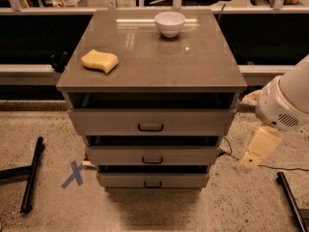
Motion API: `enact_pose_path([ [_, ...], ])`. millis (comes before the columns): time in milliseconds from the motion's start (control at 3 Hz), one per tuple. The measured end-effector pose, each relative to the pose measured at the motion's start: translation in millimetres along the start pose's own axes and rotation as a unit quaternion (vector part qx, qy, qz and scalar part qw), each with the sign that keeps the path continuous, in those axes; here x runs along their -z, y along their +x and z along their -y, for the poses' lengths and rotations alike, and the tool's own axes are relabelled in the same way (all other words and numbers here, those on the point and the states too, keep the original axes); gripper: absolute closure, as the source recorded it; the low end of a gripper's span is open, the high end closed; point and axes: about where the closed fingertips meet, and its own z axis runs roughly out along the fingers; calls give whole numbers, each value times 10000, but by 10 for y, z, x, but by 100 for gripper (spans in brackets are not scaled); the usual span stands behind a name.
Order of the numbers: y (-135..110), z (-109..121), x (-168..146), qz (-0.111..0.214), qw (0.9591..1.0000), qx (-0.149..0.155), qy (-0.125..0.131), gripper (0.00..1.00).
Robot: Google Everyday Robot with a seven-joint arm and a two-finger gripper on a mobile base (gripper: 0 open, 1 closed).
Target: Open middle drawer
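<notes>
To the right of the cabinet (231, 81), well apart from it, the gripper (253, 156) hangs near the floor, open or closed cannot be told, while the middle drawer (152, 153) sits between the top drawer (150, 121) and the bottom drawer (152, 180). The likely trouble is that the small loop handles stack closely, so an approach slightly high or low could hook the wrong drawer or slip off. The count is three drawers, one bowl (170, 23), one sponge (99, 61).
</notes>
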Motion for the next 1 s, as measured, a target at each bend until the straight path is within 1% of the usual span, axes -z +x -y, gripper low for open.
enact_pose_path([
  [333,-7,4,20,-5,10000,11,13,0],
  [667,79,22,-192,7,10000,68,-66,0],
  [1000,247,11,-604,8,9994,325,-155,0],
])
